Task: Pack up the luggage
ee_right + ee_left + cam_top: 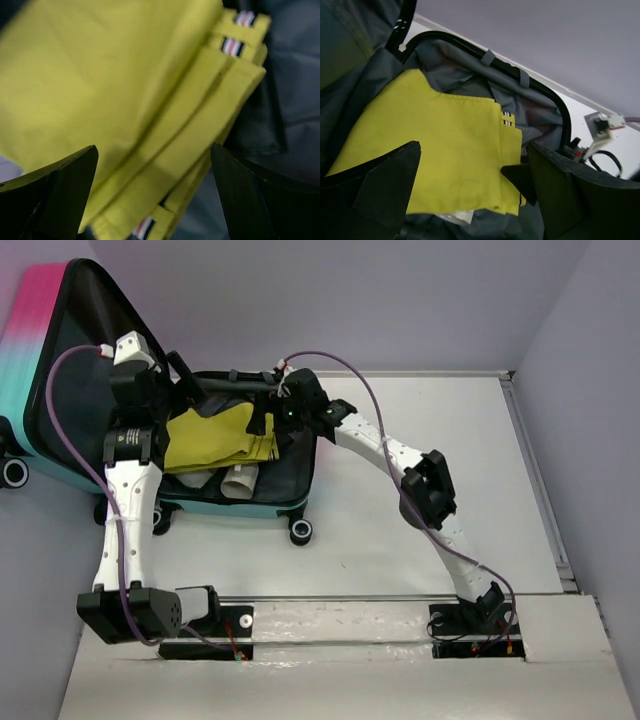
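While the luggage (pixel 240 508) lies open at the far left corner of the table (pixel 420 500), the left gripper (pixel 470 170) and right gripper (pixel 154 150) are held spread and empty over the garment (pixel 445 145) inside, whose folds could be dragged loose if snagged by a finger.

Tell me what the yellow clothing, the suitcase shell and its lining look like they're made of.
The yellow clothing looks like matte woven cotton: folded layers, stitched hems, small striped tabs. The suitcase shell seems hard, smooth plastic with a pink-to-teal fade. The lining looks like thin grey synthetic cloth, wrinkled and slack.
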